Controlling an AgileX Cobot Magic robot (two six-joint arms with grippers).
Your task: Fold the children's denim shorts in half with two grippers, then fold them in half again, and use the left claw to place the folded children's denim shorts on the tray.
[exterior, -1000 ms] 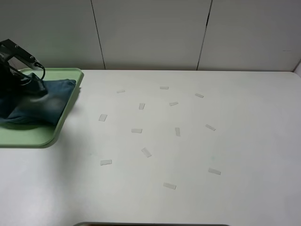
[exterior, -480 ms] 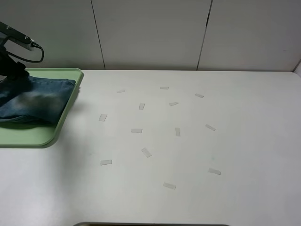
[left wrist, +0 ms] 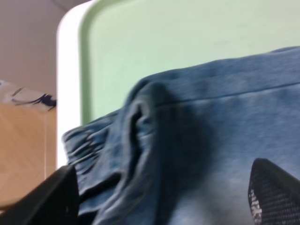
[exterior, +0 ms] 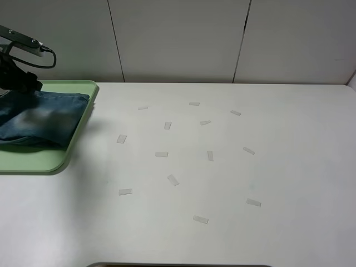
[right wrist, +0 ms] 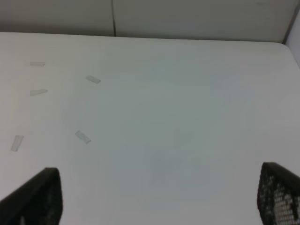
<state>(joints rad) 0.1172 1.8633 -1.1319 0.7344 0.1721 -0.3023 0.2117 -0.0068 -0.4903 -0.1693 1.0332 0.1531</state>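
- The folded shorts [exterior: 41, 119] are lying on the tray [exterior: 33, 160], at the left end of the table [exterior: 222, 183].
- Risk: a bulgy fold sits right between the left pincer's [left wrist: 161, 197] fingers, so pulling off at a slant could snag it and drag the stack open.
- Left pincer: spread wide, straddling the denim, gripping nothing as far as I can tell.
- Right pincer [right wrist: 161, 197]: wide and empty over bare table.
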